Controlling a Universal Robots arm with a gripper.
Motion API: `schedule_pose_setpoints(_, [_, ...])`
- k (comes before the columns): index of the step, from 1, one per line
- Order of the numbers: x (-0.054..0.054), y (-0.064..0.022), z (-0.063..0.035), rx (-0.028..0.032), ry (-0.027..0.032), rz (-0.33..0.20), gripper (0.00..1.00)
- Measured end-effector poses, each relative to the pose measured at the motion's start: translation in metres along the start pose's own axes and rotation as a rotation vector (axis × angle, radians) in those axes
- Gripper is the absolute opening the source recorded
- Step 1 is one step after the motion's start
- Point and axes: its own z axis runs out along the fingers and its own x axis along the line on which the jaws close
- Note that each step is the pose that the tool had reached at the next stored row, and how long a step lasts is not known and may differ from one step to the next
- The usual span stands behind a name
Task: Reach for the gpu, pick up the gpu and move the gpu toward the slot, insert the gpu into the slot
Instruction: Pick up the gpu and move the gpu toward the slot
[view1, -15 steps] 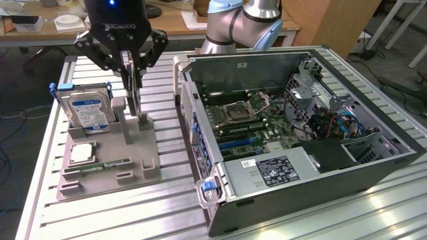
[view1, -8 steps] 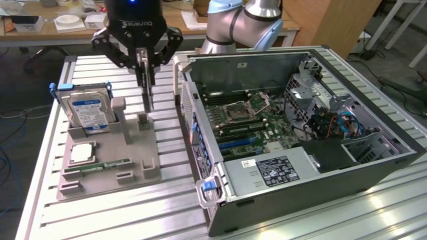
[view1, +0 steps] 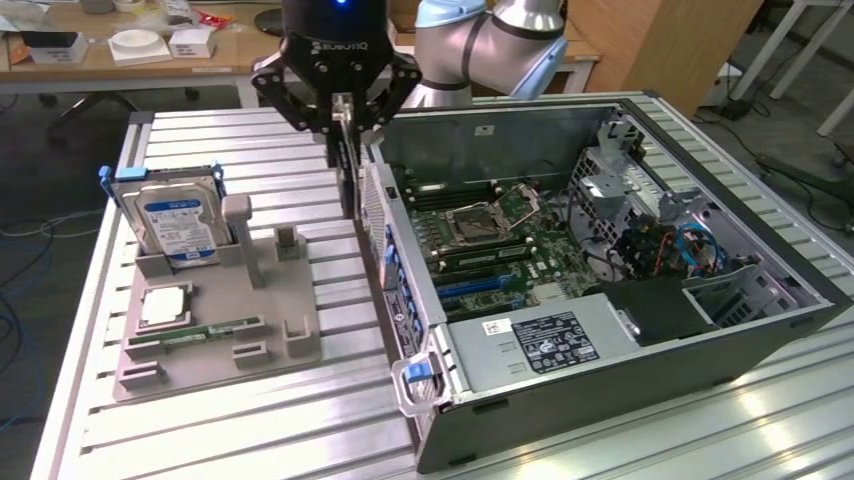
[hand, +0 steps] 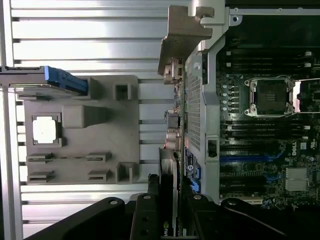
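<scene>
the gripper (view1: 346, 140) hangs over the gap between the moulded grey tray (view1: 274, 335) and the open computer case (view1: 787, 300). its black jaws are closed on the gpu (view1: 350, 185). the gpu is a thin, flat black card held upright and edge-on — its upper part is pinched between the fingers and its lower end hangs just outside the case's perforated rear wall. in the wrist view the gripper (hand: 170, 197) clamps the card from both sides. there the gpu (hand: 168, 170) shows as a narrow dark strip running alongside that wall.

the slot (view1: 478, 286) is a long, narrow blue plastic connector on the green motherboard (view1: 534, 245) inside the case. it lies to the exterior view's right of the card and nearer the camera. in the wrist view the slot (hand: 245, 159) appears as a blue bar among darker parallel connectors. the gpu is apart from it, with the case wall between them.

the square silver cpu socket (view1: 474, 222) sits farther back on the board. the case is dark sheet metal, laid on its side. on the exterior view's left, the tray holds three parts:
- a blue-labelled silver hard drive (view1: 180, 222) standing upright
- a square processor chip (view1: 163, 308) lying flat
- a slim green memory stick (view1: 200, 331)

everything rests on a ribbed aluminium table (view1: 267, 430).
</scene>
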Motion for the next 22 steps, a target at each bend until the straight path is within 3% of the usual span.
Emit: schedule_pose_setpoints(22, [-0.067, 0.0021, 0.0015, 0.0000, 0.0000, 0.000, 0.27])
